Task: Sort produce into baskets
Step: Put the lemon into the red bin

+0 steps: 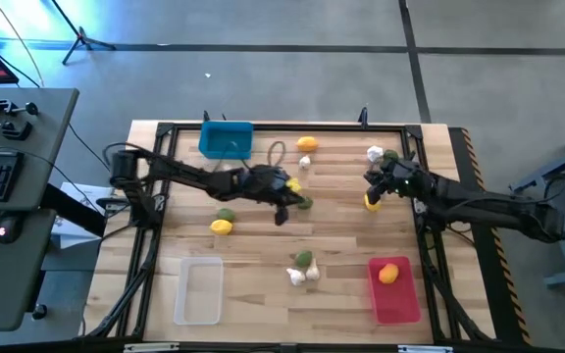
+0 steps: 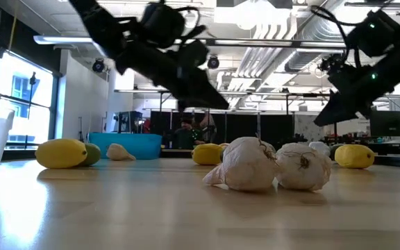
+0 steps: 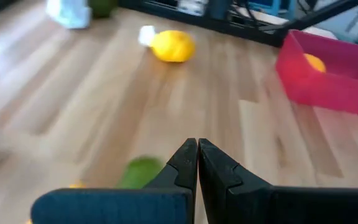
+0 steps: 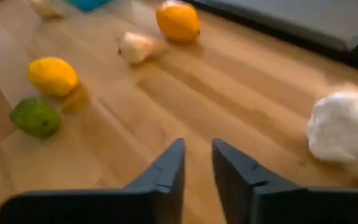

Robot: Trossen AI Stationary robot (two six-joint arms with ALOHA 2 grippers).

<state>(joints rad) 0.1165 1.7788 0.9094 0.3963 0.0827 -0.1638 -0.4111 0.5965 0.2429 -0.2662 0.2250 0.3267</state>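
Observation:
My left gripper point(image 1: 282, 215) point(image 3: 197, 155) is shut and empty above the table's middle, beside a green fruit point(image 1: 304, 202) point(image 3: 142, 172) and a yellow fruit point(image 1: 293, 185). My right gripper point(image 1: 371, 182) point(image 4: 198, 158) is slightly open and empty at the far right, near a yellow fruit point(image 1: 372, 202) and a garlic bulb point(image 1: 375, 153) point(image 4: 344, 130). The blue basket point(image 1: 226, 139) stands far left, the clear basket point(image 1: 197, 289) near left, and the red basket point(image 1: 393, 294) near right, holding an orange fruit point(image 1: 388, 274). All other produce rests on the tabletop.
More produce lies loose: an orange fruit point(image 1: 307, 144) and a garlic bulb point(image 1: 305, 162) at the far middle, a green point(image 1: 226, 214) and a yellow fruit point(image 1: 222, 226) left of centre, and a green fruit point(image 1: 303, 259) with two garlic bulbs point(image 1: 302, 276) near the middle.

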